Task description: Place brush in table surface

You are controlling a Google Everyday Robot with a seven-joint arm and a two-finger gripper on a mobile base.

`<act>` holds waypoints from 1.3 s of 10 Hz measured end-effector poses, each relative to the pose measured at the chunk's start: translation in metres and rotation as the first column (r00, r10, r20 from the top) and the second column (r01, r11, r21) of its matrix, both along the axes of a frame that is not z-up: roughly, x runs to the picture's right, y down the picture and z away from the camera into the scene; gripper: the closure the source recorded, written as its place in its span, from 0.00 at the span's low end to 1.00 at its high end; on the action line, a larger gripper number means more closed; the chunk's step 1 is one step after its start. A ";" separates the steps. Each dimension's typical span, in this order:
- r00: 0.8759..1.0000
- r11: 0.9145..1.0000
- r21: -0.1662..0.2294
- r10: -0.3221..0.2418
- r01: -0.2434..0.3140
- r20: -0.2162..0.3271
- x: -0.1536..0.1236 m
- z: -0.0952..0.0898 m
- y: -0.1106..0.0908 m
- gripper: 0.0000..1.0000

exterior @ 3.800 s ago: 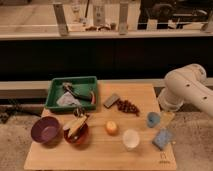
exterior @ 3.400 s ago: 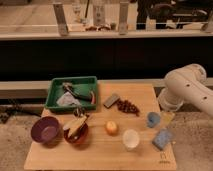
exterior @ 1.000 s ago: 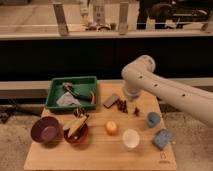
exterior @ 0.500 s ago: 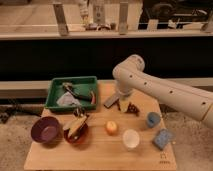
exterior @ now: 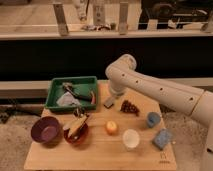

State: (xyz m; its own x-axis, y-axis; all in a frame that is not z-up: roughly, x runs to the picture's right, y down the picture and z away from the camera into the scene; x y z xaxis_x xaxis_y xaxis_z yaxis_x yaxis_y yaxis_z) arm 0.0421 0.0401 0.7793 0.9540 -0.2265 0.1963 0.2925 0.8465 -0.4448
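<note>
The claw (exterior: 113, 95) hangs low over the bench (exterior: 100, 150), at the end of the arm's downward bend. Whether it is apart or together cannot be told. Just to its left sits the green tray (exterior: 88, 80), and what looks like the brush (exterior: 75, 92) lies inside among other bits. It is probably light and rigid with a slim handle, so taking it mid-handle seems best, clear of the bristles and tray wall.

Brush (exterior: 79, 92): dark handle, reddish end; lies flat and slanted inside the green tray (exterior: 51, 95), right of centre.
Table (exterior: 100, 150): pale wood, beneath the tray.
Gripper (exterior: 113, 94): just right of the tray.
</note>
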 end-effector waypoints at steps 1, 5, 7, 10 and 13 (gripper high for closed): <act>1.000 1.000 0.002 -0.003 0.003 0.006 0.000 0.002 0.000 0.20; 1.000 1.000 -0.002 0.004 -0.004 0.026 -0.007 0.008 0.004 0.20; 0.999 1.000 0.002 -0.016 0.016 0.043 -0.022 0.023 -0.006 0.20; 0.998 1.000 0.002 -0.018 0.018 0.056 -0.026 0.028 -0.005 0.20; 0.996 1.000 0.001 -0.028 0.028 0.080 -0.037 0.039 -0.009 0.20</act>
State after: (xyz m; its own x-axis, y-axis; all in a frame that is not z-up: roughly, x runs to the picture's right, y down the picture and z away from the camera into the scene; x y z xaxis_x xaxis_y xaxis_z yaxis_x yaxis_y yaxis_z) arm 0.0054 0.0308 0.8184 0.9286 -0.2525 0.2718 0.3504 0.8376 -0.4191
